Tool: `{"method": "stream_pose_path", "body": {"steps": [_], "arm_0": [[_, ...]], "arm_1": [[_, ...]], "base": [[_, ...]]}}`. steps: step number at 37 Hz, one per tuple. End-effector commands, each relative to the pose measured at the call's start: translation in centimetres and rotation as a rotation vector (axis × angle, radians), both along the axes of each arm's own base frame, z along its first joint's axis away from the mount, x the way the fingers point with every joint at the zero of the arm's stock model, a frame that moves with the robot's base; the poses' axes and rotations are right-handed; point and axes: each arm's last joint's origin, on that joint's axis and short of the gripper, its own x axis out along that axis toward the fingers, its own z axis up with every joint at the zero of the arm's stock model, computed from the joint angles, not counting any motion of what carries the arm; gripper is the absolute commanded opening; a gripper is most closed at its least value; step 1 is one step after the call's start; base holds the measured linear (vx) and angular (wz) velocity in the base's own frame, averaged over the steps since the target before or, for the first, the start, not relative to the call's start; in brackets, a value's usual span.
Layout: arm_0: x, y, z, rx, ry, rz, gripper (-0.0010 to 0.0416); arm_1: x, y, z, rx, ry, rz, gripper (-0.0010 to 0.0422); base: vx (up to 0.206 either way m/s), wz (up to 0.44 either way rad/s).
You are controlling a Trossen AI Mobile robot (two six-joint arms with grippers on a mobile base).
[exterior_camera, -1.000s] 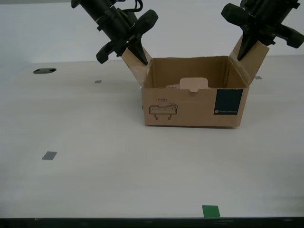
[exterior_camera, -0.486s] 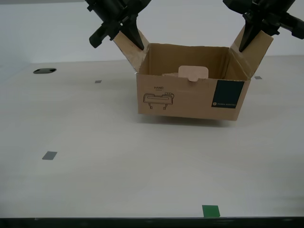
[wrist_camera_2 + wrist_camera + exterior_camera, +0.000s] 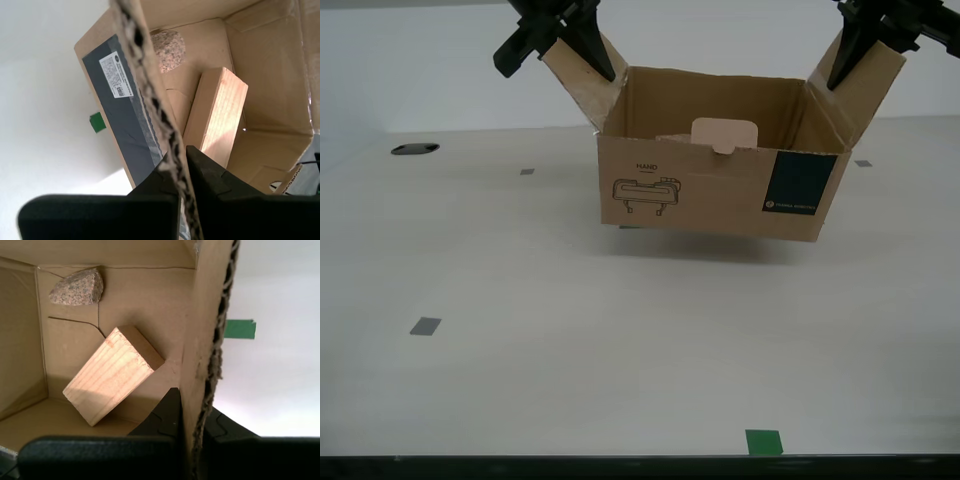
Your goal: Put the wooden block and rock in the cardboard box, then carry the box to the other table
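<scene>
The desk [image 3: 520, 330], off-white with small grey and green tape marks, fills the exterior view. Above it hangs the cardboard box [image 3: 720, 190], clear of the surface with a shadow beneath, tilted lower toward the exterior view's right. Its front reads "HAND" over a line drawing, beside a dark green label [image 3: 803, 182] whose print is too small to read. Two black arms come down from the exterior view's top. My first gripper [image 3: 192, 412] has its jaws pinching one side flap's edge; my second gripper [image 3: 180, 162] pinches the other. Only the wrist views show the box floor: the wooden block [image 3: 112, 372] lies there, with the rock [image 3: 77, 287] near it in a corner.
</scene>
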Motion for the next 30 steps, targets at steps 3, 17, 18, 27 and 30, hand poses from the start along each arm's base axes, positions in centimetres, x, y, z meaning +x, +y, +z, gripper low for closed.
{"method": "stream_pose_path", "body": {"steps": [3, 17, 18, 27, 30], "arm_0": [[-0.1, 0.2, 0.1, 0.007, 0.007, 0.005, -0.0001], [-0.8, 0.3, 0.2, -0.013, 0.023, 0.067, -0.0001], [-0.8, 0.3, 0.2, -0.014, 0.027, 0.071, -0.0001], [-1.6, 0.3, 1.0, -0.016, 0.013, 0.086, -0.0001], [-1.9, 0.2, 1.5, -0.013, -0.002, 0.085, -0.0001]], "arm_1": [[-0.6, 0.2, 0.2, -0.003, 0.008, -0.03, -0.0001], [-1.7, 0.8, 1.1, 0.013, 0.001, -0.067, -0.0001], [-1.8, 0.8, 1.1, 0.019, 0.007, -0.072, -0.0001], [-2.8, 1.1, 1.6, 0.048, 0.036, -0.095, -0.0001], [-3.1, 1.2, 1.9, 0.044, 0.031, -0.093, -0.0001]], "base": [[-0.037, -0.001], [-0.061, 0.024], [-0.082, 0.039], [-0.087, 0.048], [-0.087, 0.047]]}}
